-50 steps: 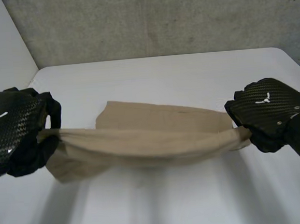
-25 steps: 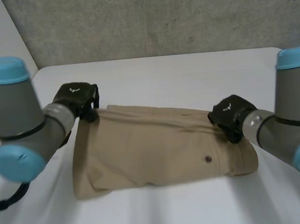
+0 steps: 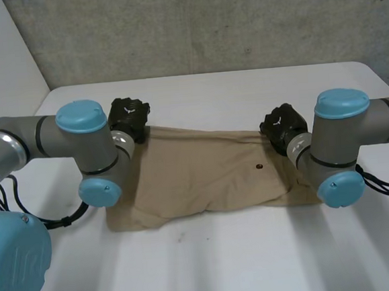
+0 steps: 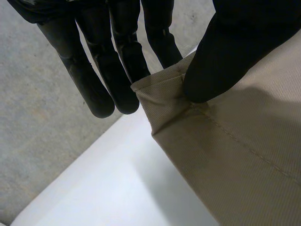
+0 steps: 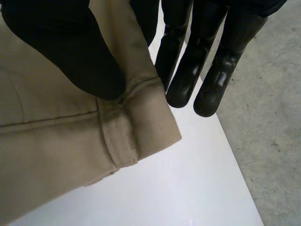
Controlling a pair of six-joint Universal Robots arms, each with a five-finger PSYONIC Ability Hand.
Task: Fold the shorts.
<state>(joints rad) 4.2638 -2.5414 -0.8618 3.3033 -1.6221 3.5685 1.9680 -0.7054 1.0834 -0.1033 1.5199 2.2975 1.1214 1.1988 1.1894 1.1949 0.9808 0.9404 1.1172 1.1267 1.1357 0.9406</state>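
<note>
The tan shorts (image 3: pixel 210 178) lie flat across the middle of the white worktop (image 3: pixel 224 271), doubled over so that the rounded fold runs along the near side and the loose edges sit at the far side, a dark button (image 3: pixel 259 166) showing towards the right. The left robot hand (image 3: pixel 129 117) grips the far left corner, the cloth pinched between its thumb (image 4: pixel 235 52) on top and its fingers (image 4: pixel 124 56) behind. The right robot hand (image 3: pixel 284 126) grips the far right corner in the same pinch. Holding both far corners at once likely keeps the top layer taut and square while it is laid down, so no creases form. The fold looks laid, and letting go of the corners seems the likely next step.
</note>
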